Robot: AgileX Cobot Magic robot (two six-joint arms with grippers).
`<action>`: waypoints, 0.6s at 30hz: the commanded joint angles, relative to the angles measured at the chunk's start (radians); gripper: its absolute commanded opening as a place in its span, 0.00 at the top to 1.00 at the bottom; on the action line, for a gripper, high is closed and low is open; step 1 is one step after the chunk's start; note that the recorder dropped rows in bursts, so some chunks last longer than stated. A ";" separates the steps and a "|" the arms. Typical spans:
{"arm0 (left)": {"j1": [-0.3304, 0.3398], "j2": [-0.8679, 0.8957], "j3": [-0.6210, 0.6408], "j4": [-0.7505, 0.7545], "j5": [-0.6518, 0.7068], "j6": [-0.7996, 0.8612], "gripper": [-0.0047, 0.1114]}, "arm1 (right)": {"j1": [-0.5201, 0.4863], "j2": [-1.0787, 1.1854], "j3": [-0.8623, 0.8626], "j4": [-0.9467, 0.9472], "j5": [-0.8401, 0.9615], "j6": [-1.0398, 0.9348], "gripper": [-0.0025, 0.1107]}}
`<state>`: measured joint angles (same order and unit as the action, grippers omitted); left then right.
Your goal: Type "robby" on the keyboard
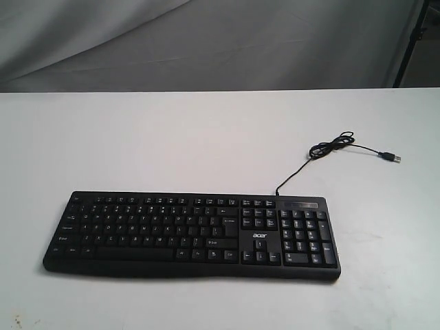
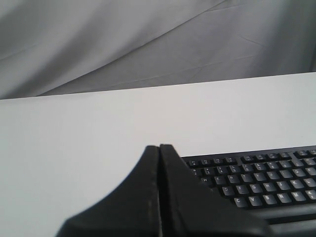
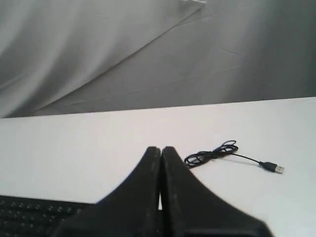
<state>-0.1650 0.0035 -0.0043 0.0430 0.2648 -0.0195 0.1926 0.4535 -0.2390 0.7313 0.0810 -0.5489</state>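
Note:
The black keyboard [image 1: 192, 234] with white legends and an acer logo lies flat near the table's front edge. Its thin cable [image 1: 332, 148] runs back right, coils, and ends in a loose USB plug [image 1: 393, 158]. Neither arm shows in the exterior view. In the left wrist view my left gripper [image 2: 159, 147] is shut and empty, above the keyboard's [image 2: 266, 182] left end. In the right wrist view my right gripper [image 3: 161, 148] is shut and empty, with a strip of the keyboard [image 3: 34, 210] low on one side and the cable coil [image 3: 212, 154] beyond.
A white table [image 1: 206, 137] carries the keyboard. Grey draped cloth [image 1: 206, 41] hangs behind the table's far edge. A dark stand leg [image 1: 414, 41] shows at the back right corner.

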 commanded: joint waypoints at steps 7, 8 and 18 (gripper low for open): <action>-0.006 -0.003 0.004 0.005 -0.007 -0.003 0.96 | -0.014 -0.167 0.214 -0.675 -0.134 0.529 0.98; -0.006 -0.003 0.004 0.005 -0.007 -0.003 0.96 | -0.027 -0.192 0.236 -0.696 -0.117 0.542 0.98; -0.006 -0.003 0.004 0.005 -0.007 -0.003 0.96 | -0.082 -0.312 0.239 -0.719 0.000 0.561 0.98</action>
<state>-0.1650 0.0035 -0.0043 0.0430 0.2648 -0.0195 0.1165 0.1474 -0.0036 0.0148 0.0744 0.0109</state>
